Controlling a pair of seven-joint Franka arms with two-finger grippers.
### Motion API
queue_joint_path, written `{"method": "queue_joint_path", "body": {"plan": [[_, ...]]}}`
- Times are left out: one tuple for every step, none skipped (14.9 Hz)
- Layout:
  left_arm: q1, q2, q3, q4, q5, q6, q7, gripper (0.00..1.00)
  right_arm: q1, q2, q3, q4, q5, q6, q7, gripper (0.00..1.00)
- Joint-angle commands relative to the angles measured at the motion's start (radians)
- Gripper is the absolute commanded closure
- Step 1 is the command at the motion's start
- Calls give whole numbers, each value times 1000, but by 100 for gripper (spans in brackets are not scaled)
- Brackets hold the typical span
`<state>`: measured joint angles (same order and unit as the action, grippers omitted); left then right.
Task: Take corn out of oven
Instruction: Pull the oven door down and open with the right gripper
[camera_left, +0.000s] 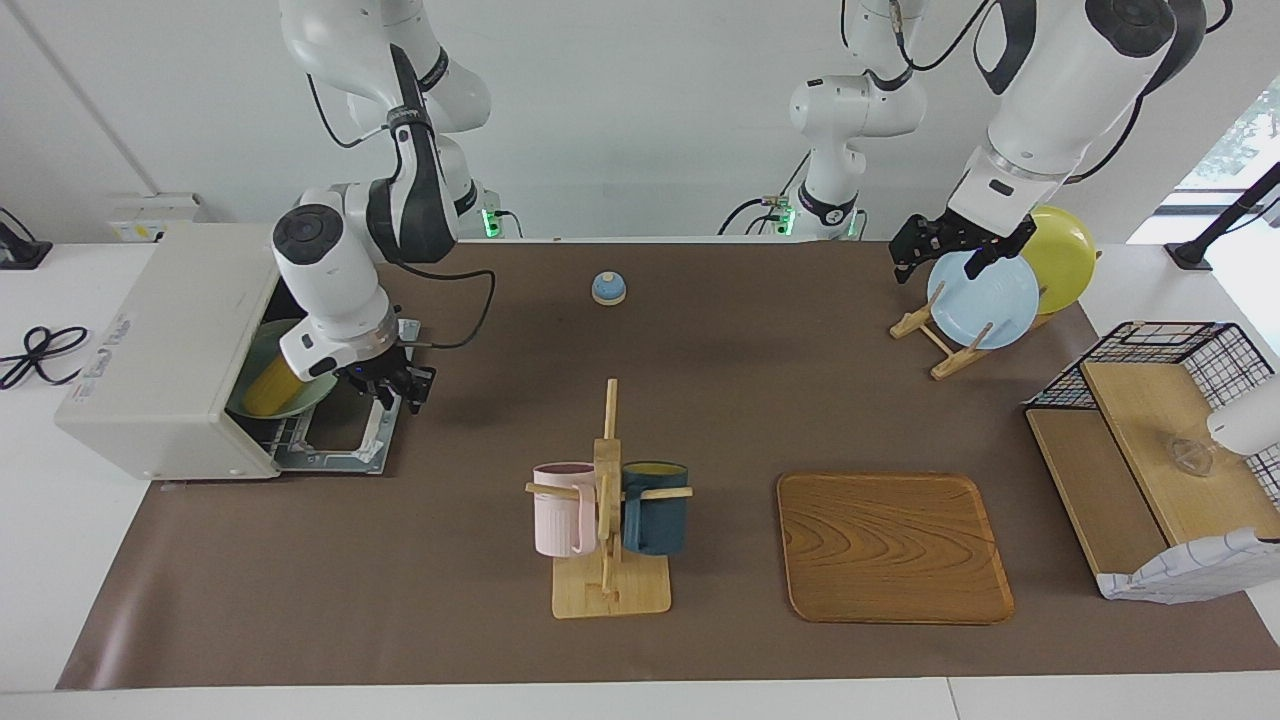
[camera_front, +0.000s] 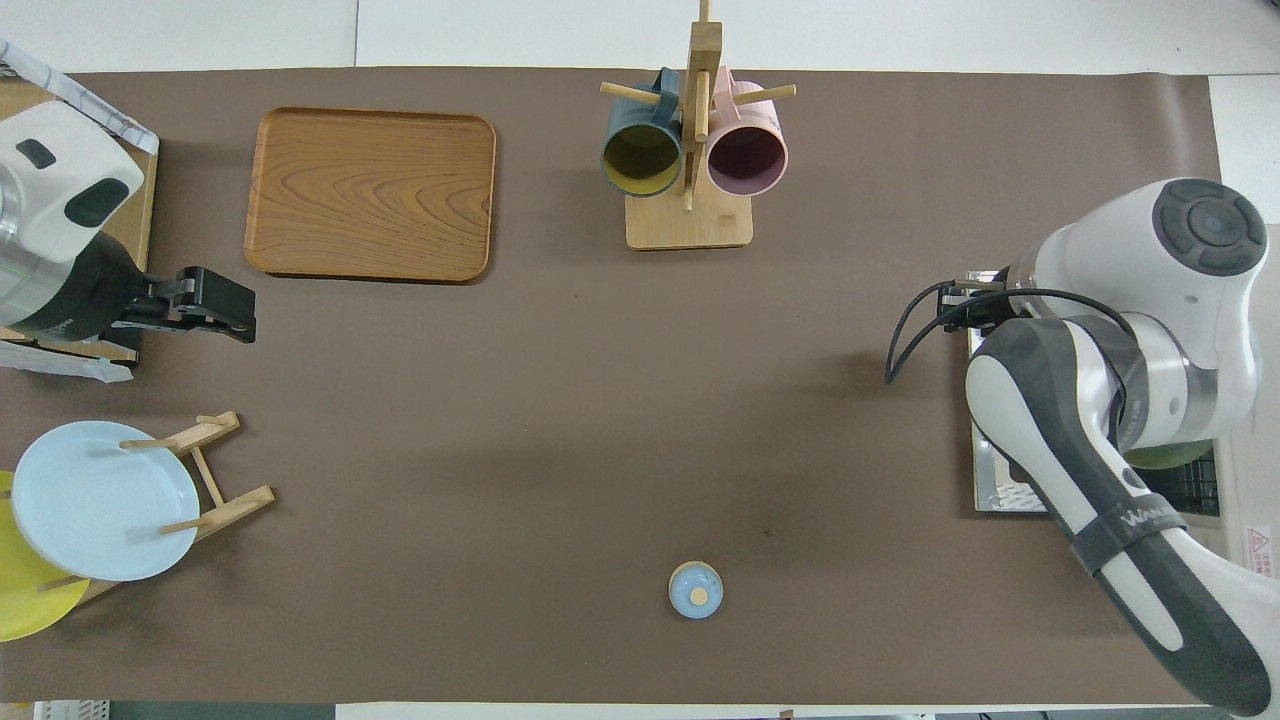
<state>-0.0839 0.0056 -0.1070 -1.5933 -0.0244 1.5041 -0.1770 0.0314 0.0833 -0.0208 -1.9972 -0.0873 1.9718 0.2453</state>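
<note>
The off-white oven (camera_left: 160, 340) stands at the right arm's end of the table with its glass door (camera_left: 340, 440) folded down flat. Inside, the yellow corn (camera_left: 268, 388) lies on a green plate (camera_left: 262, 338) on the rack. My right gripper (camera_left: 400, 388) hangs over the open door, just outside the oven's mouth, partly open and empty. In the overhead view the right arm covers the corn; the right gripper (camera_front: 965, 303) and part of the door (camera_front: 1000, 490) show. My left gripper (camera_left: 940, 258) waits open high above the table between the plate rack and the tray and also shows in the overhead view (camera_front: 215, 305).
A mug tree (camera_left: 608, 500) with a pink and a blue mug stands mid-table, a wooden tray (camera_left: 893, 548) beside it. A small blue bell (camera_left: 608, 288) sits nearer the robots. A rack with a blue plate (camera_left: 982, 300) and a yellow plate, and a wire shelf (camera_left: 1160, 450), stand at the left arm's end.
</note>
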Motion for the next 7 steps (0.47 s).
{"method": "queue_joint_path", "body": {"plan": [[13, -7, -6, -7, -11, -7, -7, 0, -51, -19, 9, -31, -35, -21, 12, 67], [13, -7, -6, -8, -11, -7, -7, 0, -70, -26, 9, -50, -40, -15, 6, 67], [13, -7, -6, -7, -11, -7, -7, 0, -85, -40, 12, -89, -40, 4, -4, 67], [13, -7, -6, -7, -11, -7, -7, 0, -85, -51, 10, -122, -40, 40, -14, 67], [13, -7, -6, -8, -11, -7, -7, 0, -88, -59, 10, -152, -40, 74, -17, 68], [13, -7, -6, -8, -11, -7, -7, 0, -90, -63, 10, -164, -40, 85, -18, 68], [13, -7, -6, -8, -11, -7, -7, 0, -90, -66, 10, -164, -40, 78, -26, 68]]}}
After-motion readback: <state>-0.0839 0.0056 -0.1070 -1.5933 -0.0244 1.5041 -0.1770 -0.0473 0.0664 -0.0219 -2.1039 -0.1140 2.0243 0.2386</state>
